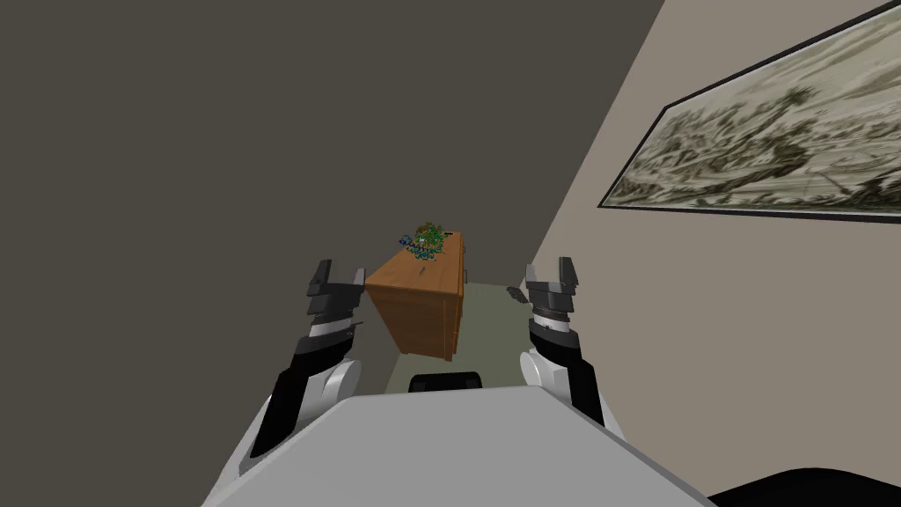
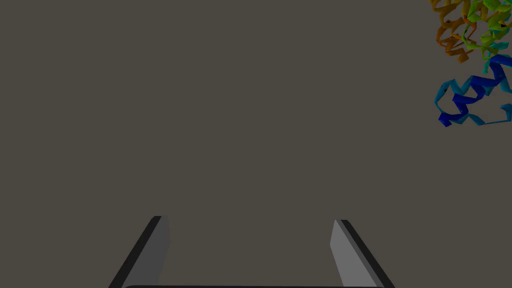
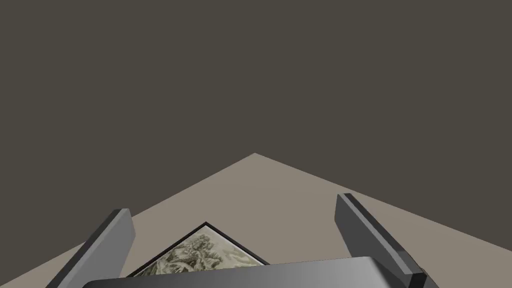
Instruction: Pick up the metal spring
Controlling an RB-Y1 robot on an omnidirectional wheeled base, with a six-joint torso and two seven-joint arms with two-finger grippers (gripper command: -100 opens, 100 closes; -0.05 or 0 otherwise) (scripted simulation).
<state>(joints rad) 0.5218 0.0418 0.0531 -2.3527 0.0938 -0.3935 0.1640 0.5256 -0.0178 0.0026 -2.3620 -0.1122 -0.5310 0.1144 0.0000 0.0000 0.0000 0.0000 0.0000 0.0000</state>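
A brown wooden cabinet (image 1: 421, 304) stands ahead of me against the dark wall. On its far end sits a tangle of green, blue and orange coiled ribbons (image 1: 425, 240), which also shows past my left gripper (image 2: 475, 65). A small dark thing (image 1: 423, 270) lies on the cabinet top nearer to me, too small to name. My left gripper (image 1: 340, 271) (image 2: 249, 220) is raised just left of the cabinet, open and empty. My right gripper (image 1: 548, 266) (image 3: 232, 202) is raised to the cabinet's right, open and empty.
A dark grey wall (image 1: 220, 158) runs along the left and a beige wall with a framed picture (image 1: 765, 158) along the right. The green-grey floor (image 1: 484, 326) forms a narrow strip between them. A small dark object (image 1: 516, 293) lies on that floor by the right wall.
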